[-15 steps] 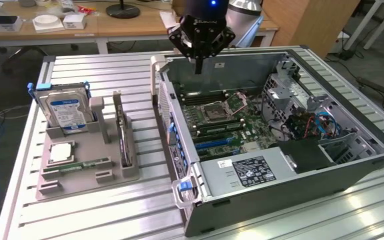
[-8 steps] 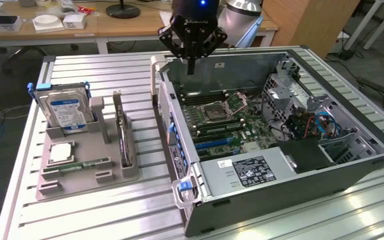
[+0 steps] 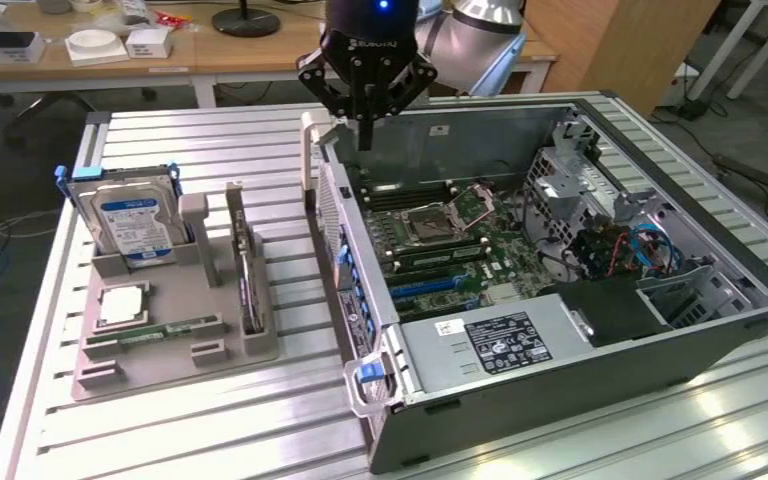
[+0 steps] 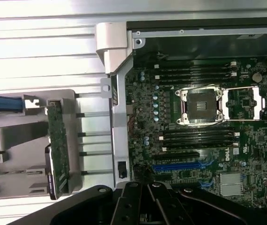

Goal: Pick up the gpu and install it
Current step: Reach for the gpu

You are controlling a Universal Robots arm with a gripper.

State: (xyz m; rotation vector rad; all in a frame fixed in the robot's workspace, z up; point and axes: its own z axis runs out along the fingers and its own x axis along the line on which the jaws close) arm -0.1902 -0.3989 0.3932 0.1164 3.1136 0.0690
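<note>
The gpu [image 3: 244, 268] is a thin dark card standing on its long edge in a slot of the grey holder tray [image 3: 171, 350], at the exterior view's left of the open computer case [image 3: 558, 300]. In the wrist view the gpu [image 4: 58, 145] appears edge-on, with its green board showing. My gripper [image 3: 364, 135] hangs above the case's far left wall, well behind the gpu. Its fingers are shut together with nothing between them. The wrist view has the gripper [image 4: 146, 204] over the motherboard [image 4: 194, 122], near a blue expansion slot [image 4: 180, 165].
In the same tray, a silver hard drive [image 3: 131, 225] stands upright, while a processor chip [image 3: 124, 305] lies flat and a green memory stick [image 3: 157, 328] stands on its long edge. The case holds a power supply [image 3: 498, 345] and cables [image 3: 624, 250]. A slatted metal table [image 3: 197, 440] carries everything.
</note>
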